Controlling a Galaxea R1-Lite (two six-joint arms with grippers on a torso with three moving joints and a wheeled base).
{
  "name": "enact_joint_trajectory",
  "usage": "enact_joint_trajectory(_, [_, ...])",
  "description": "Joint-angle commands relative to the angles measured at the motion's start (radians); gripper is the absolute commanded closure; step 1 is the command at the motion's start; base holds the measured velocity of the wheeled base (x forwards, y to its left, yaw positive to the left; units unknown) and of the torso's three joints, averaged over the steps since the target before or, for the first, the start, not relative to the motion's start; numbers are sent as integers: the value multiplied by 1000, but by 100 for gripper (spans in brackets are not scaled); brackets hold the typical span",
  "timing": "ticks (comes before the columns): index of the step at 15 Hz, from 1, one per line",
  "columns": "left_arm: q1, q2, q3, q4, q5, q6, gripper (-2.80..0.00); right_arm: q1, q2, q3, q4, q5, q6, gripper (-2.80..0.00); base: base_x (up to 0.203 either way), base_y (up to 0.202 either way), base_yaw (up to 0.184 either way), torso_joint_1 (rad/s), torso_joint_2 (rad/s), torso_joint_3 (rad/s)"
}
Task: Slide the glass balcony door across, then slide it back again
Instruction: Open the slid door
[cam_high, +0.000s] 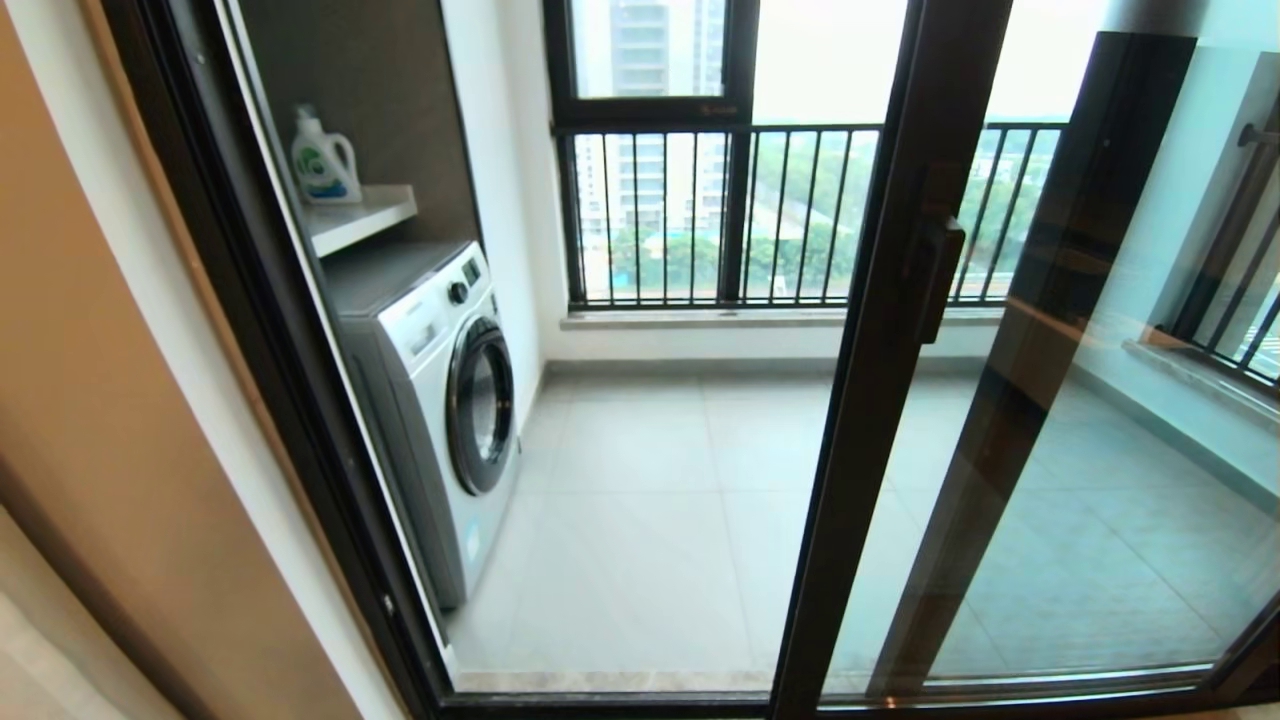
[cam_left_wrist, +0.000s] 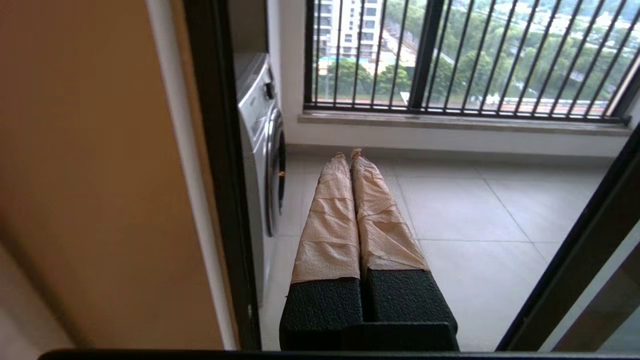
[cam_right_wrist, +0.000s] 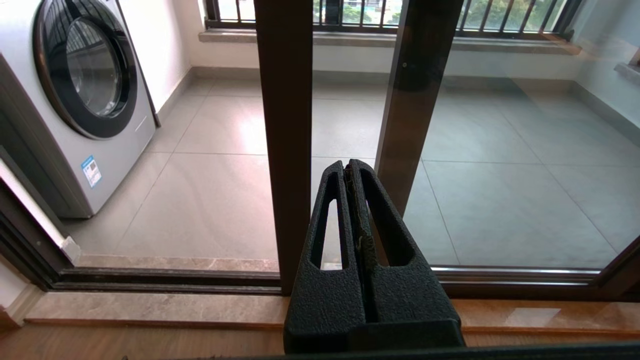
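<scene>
The glass balcony door (cam_high: 870, 400) stands slid to the right, its dark brown upright crossing the middle of the head view and carrying the dark bar handle (cam_high: 938, 280). The doorway left of that upright is open. Neither gripper shows in the head view. In the left wrist view my left gripper (cam_left_wrist: 348, 154), its fingers wrapped in beige tape, is shut on nothing and points through the opening, with the door upright (cam_left_wrist: 575, 280) off to one side. In the right wrist view my right gripper (cam_right_wrist: 348, 164) is shut and empty, low above the sill, just before the door upright (cam_right_wrist: 285, 150).
A second dark-framed pane's upright (cam_high: 1060, 300) stands behind the door's glass. On the balcony, a white washing machine (cam_high: 440, 400) stands at the left below a shelf with a detergent bottle (cam_high: 322, 160). A railed window (cam_high: 700, 220) closes the far side. The left jamb (cam_high: 250, 350) borders a beige wall.
</scene>
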Motion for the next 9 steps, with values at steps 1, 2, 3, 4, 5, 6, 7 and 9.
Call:
enact_joint_trajectory(1, [75,-275,-15,202,4,2,0,0,1,0,2,1,-1,0,0,0,0,0,0,0])
enact_joint_trajectory(2, [112,-325,-18,253,4,9,0,0,1,0,2,1,-1,0,0,0,0,0,0,0])
enact_joint_trajectory(3, [141,-363,-18,278,6,29,0,0,1,0,0,1,-1,0,0,0,0,0,0,0])
enact_joint_trajectory(4, [171,-401,-9,288,3,55,0,0,1,0,0,1,-1,0,0,0,0,0,0,0])
enact_joint_trajectory(5, [184,-452,22,290,-6,85,0,0,1,0,1,1,-1,0,0,0,0,0,0,0])
enact_joint_trajectory(6, [187,-505,86,290,-21,131,0,0,1,0,0,1,-1,0,0,0,0,0,0,0])
enact_joint_trajectory(7, [187,-569,164,289,-34,175,0,0,1,0,1,1,-1,0,0,0,0,0,0,0])
enact_joint_trajectory(9, [187,-627,360,267,-48,214,0,0,1,0,0,1,-1,0,0,0,0,0,0,0])
